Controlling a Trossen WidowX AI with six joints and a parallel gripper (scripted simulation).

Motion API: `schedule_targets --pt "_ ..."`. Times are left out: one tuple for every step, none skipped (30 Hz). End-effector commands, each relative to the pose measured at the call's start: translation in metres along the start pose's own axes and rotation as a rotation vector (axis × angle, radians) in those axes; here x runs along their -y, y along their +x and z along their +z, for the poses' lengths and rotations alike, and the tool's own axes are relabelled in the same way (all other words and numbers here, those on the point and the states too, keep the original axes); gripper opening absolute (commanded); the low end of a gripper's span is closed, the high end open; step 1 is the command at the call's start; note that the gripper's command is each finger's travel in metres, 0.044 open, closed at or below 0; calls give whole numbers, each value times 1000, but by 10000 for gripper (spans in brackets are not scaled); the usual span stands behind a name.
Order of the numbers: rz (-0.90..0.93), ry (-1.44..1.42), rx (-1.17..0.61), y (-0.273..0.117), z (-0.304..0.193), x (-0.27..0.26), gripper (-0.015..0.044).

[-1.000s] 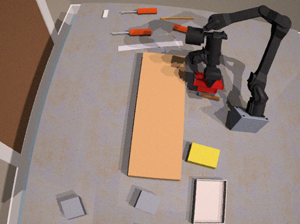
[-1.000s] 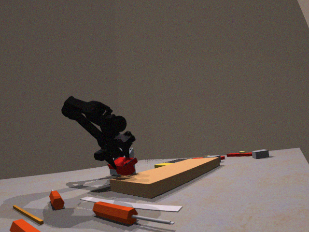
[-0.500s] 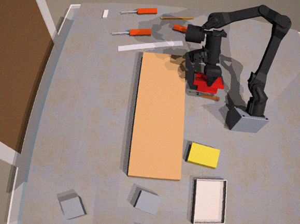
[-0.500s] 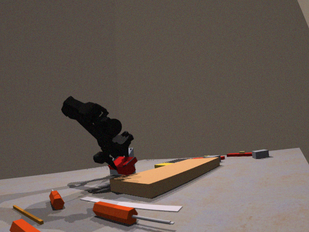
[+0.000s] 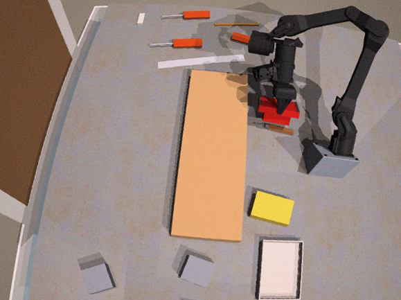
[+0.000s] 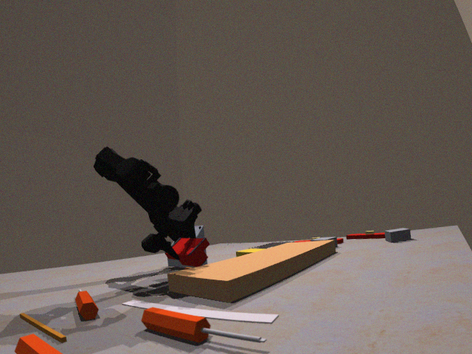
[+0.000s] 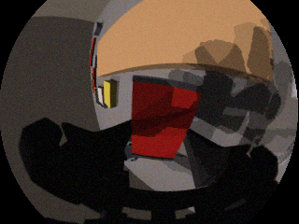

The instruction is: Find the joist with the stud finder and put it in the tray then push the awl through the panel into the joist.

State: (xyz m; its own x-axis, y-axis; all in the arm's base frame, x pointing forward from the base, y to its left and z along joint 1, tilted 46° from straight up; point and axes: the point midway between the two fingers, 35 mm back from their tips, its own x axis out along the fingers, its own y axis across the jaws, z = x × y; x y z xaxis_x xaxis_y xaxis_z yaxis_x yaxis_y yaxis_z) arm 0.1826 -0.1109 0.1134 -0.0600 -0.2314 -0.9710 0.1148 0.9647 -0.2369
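Red, blocky stud finder (image 5: 276, 117) (image 6: 195, 252) (image 7: 163, 117), stepped outline, tilted, gripped in black claw (image 5: 282, 107) (image 6: 182, 249) (image 7: 159, 126) beside tan panel (image 5: 212, 154) (image 6: 243, 268) (image 7: 177, 37).

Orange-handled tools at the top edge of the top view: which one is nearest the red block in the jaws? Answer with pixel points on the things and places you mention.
The one whose handle (image 5: 240, 37) (image 6: 86, 305) is partly covered by the arm; the other two lie fully in sight, shafts showing.

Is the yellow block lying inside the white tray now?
No, the yellow block lies on the table beside the tray, with a gap between them.
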Motion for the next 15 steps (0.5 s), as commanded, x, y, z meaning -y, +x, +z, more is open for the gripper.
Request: schedule_targets --pt "36 -8 0 -1 1 0 0" --pt "43 -9 -1 -1 1 0 0" --pt "49 -10 -2 -1 1 0 0" --pt "56 -11 -3 -1 1 0 0" --pt "62 -11 -3 0 1 0 0" --pt "69 -12 -4 0 1 0 0" --pt "76 -13 -5 0 1 0 0" --pt "82 -14 -6 0 1 1 0" --pt "89 -15 -6 0 1 1 0" --pt "96 -15 -7 0 0 1 0" --pt "102 -16 -7 0 0 1 0" --pt "109 -17 -7 0 0 1 0" --pt "116 -17 -8 0 0 1 0" --pt "122 -18 -8 0 0 1 0" --pt "129 -19 -8 0 0 2 0"
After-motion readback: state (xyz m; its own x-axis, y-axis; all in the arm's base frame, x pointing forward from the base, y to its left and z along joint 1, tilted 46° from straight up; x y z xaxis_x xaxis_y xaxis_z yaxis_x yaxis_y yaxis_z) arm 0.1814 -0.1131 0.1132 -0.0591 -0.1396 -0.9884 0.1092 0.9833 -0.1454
